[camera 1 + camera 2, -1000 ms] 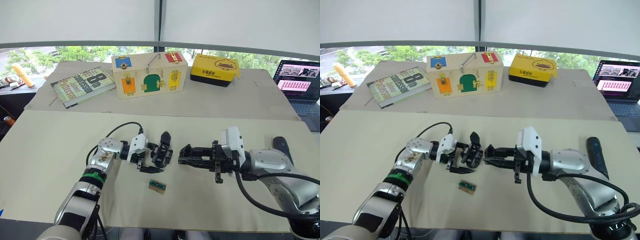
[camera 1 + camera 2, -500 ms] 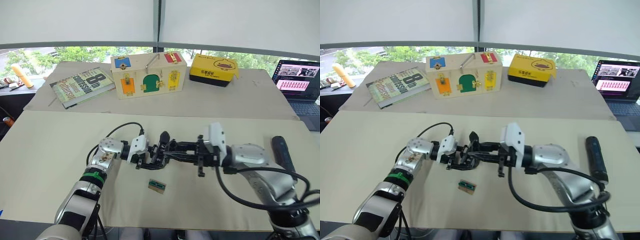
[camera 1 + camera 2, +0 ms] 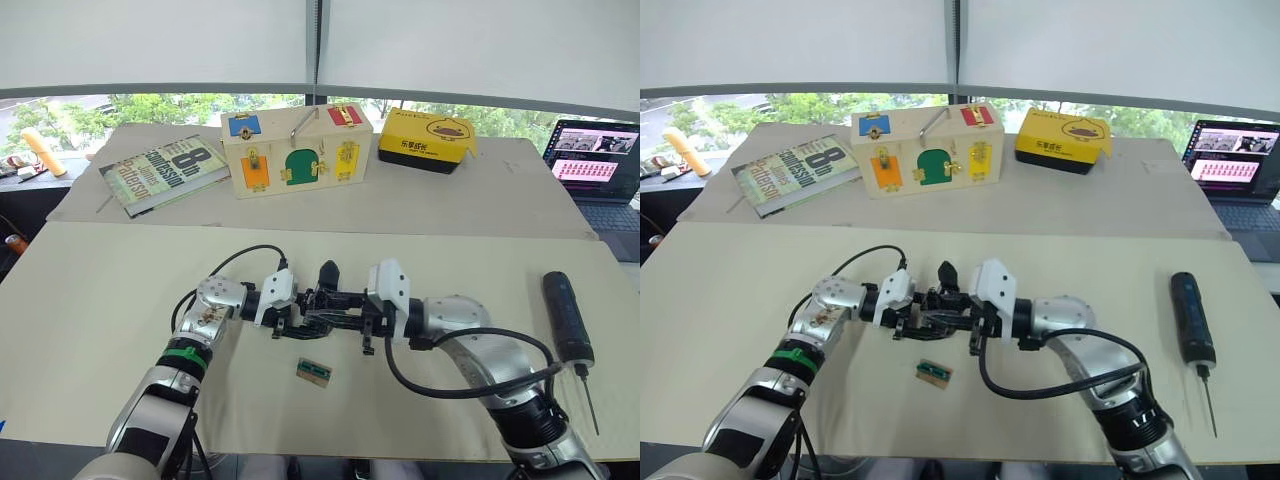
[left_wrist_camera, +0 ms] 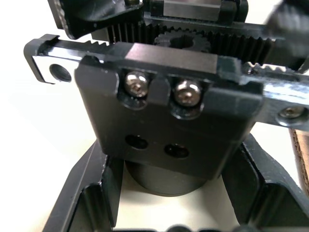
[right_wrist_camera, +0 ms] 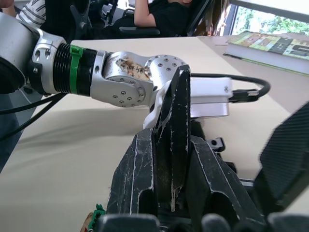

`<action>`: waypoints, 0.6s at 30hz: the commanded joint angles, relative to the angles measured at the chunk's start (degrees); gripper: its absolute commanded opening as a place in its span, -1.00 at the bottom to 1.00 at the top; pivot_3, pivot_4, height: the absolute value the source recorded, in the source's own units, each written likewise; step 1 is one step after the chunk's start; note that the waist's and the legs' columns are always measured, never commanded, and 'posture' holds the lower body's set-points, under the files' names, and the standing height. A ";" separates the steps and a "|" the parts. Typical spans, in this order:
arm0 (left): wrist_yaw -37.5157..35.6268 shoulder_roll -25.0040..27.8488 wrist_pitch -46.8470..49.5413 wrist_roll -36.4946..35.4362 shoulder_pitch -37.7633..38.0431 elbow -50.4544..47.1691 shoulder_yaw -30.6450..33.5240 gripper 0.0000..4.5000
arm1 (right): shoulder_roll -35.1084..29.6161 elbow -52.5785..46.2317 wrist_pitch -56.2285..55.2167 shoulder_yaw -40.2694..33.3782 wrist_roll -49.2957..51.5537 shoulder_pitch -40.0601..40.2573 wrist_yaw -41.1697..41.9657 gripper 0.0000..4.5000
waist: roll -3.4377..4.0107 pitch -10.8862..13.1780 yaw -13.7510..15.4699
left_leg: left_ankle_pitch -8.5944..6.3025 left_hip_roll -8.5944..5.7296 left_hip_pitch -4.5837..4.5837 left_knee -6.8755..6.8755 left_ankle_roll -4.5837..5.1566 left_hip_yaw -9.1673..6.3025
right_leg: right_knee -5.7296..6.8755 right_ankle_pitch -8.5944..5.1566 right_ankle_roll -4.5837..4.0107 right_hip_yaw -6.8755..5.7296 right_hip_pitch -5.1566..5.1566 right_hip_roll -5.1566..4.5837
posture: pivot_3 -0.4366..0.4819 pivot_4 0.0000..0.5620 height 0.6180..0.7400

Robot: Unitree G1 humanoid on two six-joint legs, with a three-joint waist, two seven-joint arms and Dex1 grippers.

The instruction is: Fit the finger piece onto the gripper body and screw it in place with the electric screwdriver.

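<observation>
The gripper body (image 3: 322, 299), a black block with a pointed finger sticking up, sits low over the near middle of the table, and my left gripper (image 3: 299, 318) is shut on it. The left wrist view shows the body's (image 4: 169, 135) toothed rack and two screw heads between my fingers (image 4: 84, 193). My right gripper (image 3: 336, 313) is shut on the finger piece (image 5: 172, 140), a scratched black tapered piece, held right against the body from the right. The electric screwdriver (image 3: 566, 318) lies on the table at the far right, bit toward me.
A small green-and-tan block (image 3: 314, 371) lies just in front of the grippers. At the back stand a wooden latch box (image 3: 298, 150), a book (image 3: 165, 172) and a yellow box (image 3: 428, 138). A laptop (image 3: 597, 165) sits at the far right.
My right arm has swung left, carrying the finger piece up against the gripper body. The screwdriver it partly hid now lies in full view. The left gripper has stayed put.
</observation>
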 commanded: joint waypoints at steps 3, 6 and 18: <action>0.44 1.11 1.39 1.28 1.31 -0.68 -1.24 0.03 | 1.10 0.61 -2.00 0.49 -1.87 -0.47 -0.62 -0.82 | 0.01 -0.01 -0.23 | 0.00 0.00 0.01 0.00 0.00 0.00 | 0.00 0.00 0.00 0.00 0.00 0.01 | -0.05 -0.47 1.00; 0.50 1.24 1.50 1.30 1.40 -0.85 -1.35 0.03 | 0.85 1.02 -1.61 0.78 -3.10 -0.16 -0.77 -0.82 | 0.02 -0.02 -0.36 | 0.00 0.01 0.04 0.00 -0.01 0.01 | 0.02 0.00 0.00 0.00 0.03 0.00 | -0.05 -0.47 1.00; 1.02 1.65 1.65 1.31 1.68 -0.84 -1.47 0.03 | -0.88 -0.04 3.87 0.12 -3.68 -0.07 -2.89 -0.82 | 0.06 -0.06 -0.39 | 0.00 0.00 0.14 0.00 -0.01 0.02 | 0.07 0.00 0.00 0.04 0.10 -0.03 | -0.05 -0.47 1.00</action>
